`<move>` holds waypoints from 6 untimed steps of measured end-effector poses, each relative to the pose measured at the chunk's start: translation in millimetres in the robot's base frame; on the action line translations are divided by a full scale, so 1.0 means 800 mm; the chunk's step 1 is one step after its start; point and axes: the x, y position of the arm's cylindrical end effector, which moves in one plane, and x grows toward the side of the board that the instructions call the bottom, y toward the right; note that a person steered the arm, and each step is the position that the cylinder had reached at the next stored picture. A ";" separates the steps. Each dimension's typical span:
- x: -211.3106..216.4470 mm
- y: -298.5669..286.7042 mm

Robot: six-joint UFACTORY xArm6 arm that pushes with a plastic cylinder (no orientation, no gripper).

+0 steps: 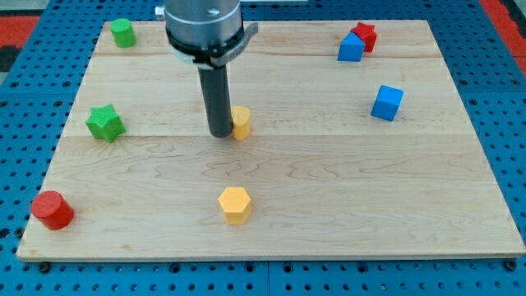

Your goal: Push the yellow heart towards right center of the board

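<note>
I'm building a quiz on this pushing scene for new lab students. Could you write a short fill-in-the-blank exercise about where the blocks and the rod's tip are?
1. My tip sits just to the view's ____ of the yellow heart.
2. The yellow hexagon lies toward the view's ____ from the yellow heart.
3. The red block at the view's top right touches a ____ triangle.
4. The block at the view's bottom left corner is a ____ cylinder.

Missing words: left; bottom; blue; red

Dark rod upright, my tip (221,133) down at mid-board
</note>
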 end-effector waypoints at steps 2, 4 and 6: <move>-0.019 0.080; -0.044 0.172; -0.028 0.184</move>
